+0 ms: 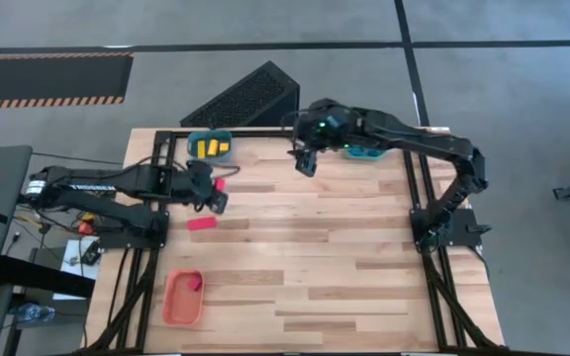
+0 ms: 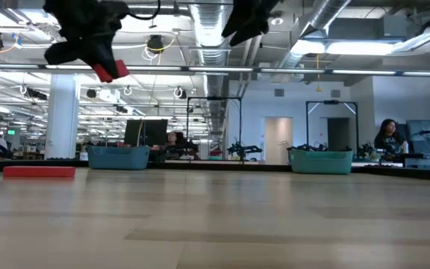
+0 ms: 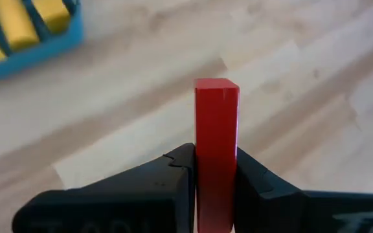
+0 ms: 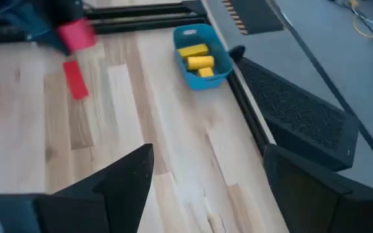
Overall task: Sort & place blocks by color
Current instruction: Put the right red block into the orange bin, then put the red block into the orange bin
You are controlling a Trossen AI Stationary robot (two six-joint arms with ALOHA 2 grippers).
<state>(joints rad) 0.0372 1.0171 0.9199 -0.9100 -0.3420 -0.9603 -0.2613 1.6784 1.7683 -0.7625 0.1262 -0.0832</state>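
Note:
My left gripper (image 1: 216, 194) hangs above the table's left part, shut on a red block (image 3: 217, 116), also seen in the low view as the red block (image 2: 112, 71). A red bar (image 1: 202, 223) lies flat on the wood just near of it. A teal tray (image 1: 211, 146) at the far edge holds yellow blocks (image 4: 196, 55). An orange tray (image 1: 183, 299) near the left front holds one red block (image 1: 196, 284). My right gripper (image 1: 307, 161) hovers open over the far middle of the table, touching nothing. No blue blocks show. My left gripper pinches the red block between its two fingers, on two opposite side faces (image 3: 217, 175). One end of the block sticks out past the fingertips (image 3: 180, 158). The block is lifted clear of the table.
A second teal tray (image 1: 368, 152) sits at the far edge under my right arm. A black slatted box (image 1: 243, 97) stands behind the table's far edge. Bare wood (image 1: 315, 267) stretches across the table's middle and right. People sit in the room far behind.

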